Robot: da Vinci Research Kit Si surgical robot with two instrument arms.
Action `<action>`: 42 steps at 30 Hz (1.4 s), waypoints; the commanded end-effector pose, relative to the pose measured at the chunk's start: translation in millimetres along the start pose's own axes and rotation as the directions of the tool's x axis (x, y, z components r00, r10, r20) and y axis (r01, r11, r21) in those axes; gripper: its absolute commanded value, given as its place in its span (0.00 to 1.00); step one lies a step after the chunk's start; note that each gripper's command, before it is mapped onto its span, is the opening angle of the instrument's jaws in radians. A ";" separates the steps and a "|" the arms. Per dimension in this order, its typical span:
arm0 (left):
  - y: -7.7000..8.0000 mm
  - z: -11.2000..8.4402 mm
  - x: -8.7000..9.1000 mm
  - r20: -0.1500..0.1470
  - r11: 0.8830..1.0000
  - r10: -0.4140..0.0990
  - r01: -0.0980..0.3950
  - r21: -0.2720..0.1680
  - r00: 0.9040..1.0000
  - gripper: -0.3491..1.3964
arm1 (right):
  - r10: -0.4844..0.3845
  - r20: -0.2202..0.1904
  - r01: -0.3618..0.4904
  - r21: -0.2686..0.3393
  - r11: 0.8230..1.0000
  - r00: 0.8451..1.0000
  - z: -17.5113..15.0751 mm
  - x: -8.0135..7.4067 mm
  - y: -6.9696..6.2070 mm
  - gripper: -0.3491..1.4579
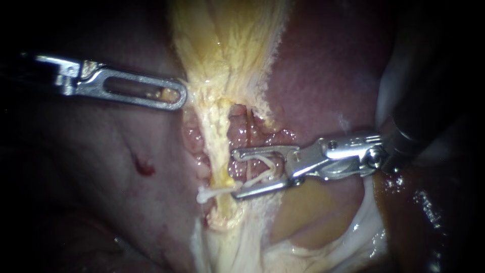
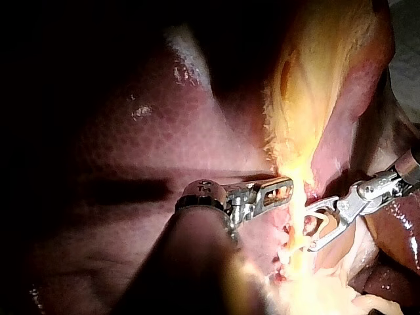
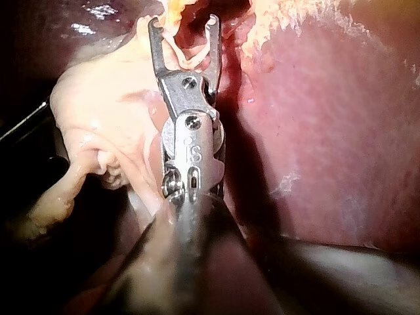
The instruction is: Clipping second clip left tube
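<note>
One clip in right instrument

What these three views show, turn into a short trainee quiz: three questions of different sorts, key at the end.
1. Pick one: what do the parted jaws of the slender steel right instrument hold between them? A) a white V-shaped plastic clip B) a curved needle C) a gauze pad
2. True or false: the slender steel left instrument touches the right instrument.
3. Fill in: another small white clip lies across the pale yellow ___.
Key: 1 A. 2 False: they are well apart. 3 tube.
</note>
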 end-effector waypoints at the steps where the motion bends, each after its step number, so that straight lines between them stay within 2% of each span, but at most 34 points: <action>1: 0.0 0.0 0.0 -0.001 1.000 0.002 -0.002 0.001 1.000 0.00 | 0.003 0.000 -0.003 0.007 1.000 1.000 0.2 0.2 -0.1 0.47; 12: -0.2 0.3 0.0 0.000 1.000 0.002 -0.002 -0.001 1.000 0.00 | 0.017 -0.017 -0.017 0.049 0.999 1.000 3.0 1.1 -0.7 0.47; 24: -0.4 0.8 -0.1 0.004 1.000 0.001 -0.001 -0.005 1.000 0.00 | 0.041 -0.099 -0.026 0.145 0.989 0.994 5.9 2.4 -0.9 0.47; 31: -0.5 1.1 -0.2 0.003 1.000 0.006 -0.006 -0.004 1.000 0.00 | 0.035 -0.106 -0.019 0.147 0.989 0.994 7.0 2.2 -0.5 0.47; 42: -0.5 1.2 -0.2 0.003 1.000 0.006 -0.006 -0.004 1.000 0.00 | 0.044 -0.112 -0.027 0.151 0.988 0.993 7.0 1.9 -0.7 0.47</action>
